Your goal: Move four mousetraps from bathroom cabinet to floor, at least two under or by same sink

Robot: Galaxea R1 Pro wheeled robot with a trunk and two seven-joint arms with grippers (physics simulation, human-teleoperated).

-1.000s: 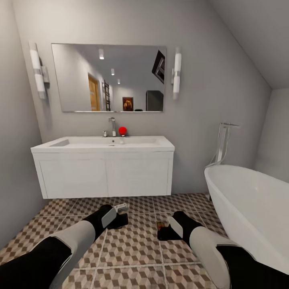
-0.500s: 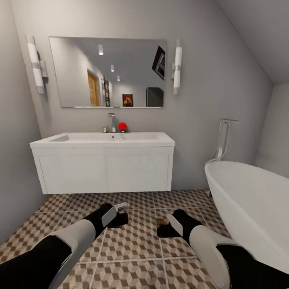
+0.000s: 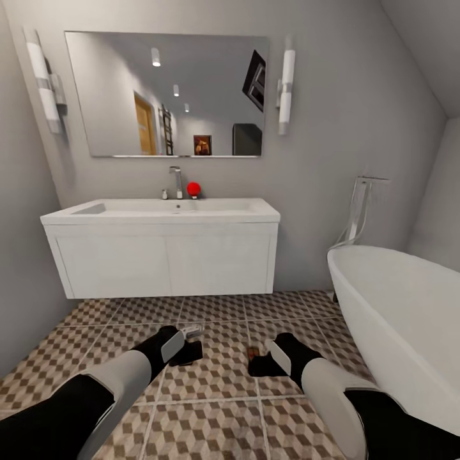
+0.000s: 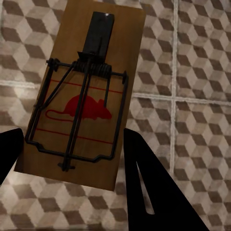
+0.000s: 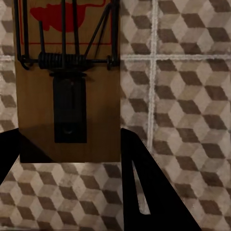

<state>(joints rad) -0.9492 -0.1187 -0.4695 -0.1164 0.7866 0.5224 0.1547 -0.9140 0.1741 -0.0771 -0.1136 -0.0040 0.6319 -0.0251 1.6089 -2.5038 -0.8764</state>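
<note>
Cube-patterned tiles in brown, beige and white with pale grout lines cover the bathroom floor (image 3: 217,377). The sink (image 3: 163,252) on the far wall is plain white with a chrome tap (image 3: 176,181), and a bright red ball (image 3: 193,188) sits beside the tap. The bathtub (image 3: 402,319) at right is white. The walls are pale grey. Each mousetrap (image 4: 84,91) (image 5: 67,82) is a tan-brown wooden board with black wire parts and a red printed mouse. The arms are black and light grey.
</note>
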